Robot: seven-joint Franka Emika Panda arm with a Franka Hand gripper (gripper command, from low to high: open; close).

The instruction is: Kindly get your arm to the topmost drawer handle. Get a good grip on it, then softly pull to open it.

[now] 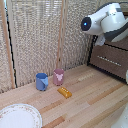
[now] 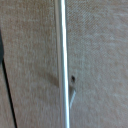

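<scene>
We see the glossy white robot arm (image 1: 107,22) raised before the dark brown wooden dresser (image 1: 111,57) at the exterior view's right, whose visible drawer front carries a thin silver bar handle (image 1: 109,59). On the wooden floor (image 1: 85,100) lie a floral white plate (image 1: 19,117), a blue mug (image 1: 42,81), a pink mug (image 1: 58,76) and a small yellow block (image 1: 64,92); we cannot see inside either mug. The pincer is in sight, and it is open.

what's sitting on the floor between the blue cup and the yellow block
The pink cup stands roughly between the blue cup and the yellow block, set slightly back, in the exterior view.
</scene>
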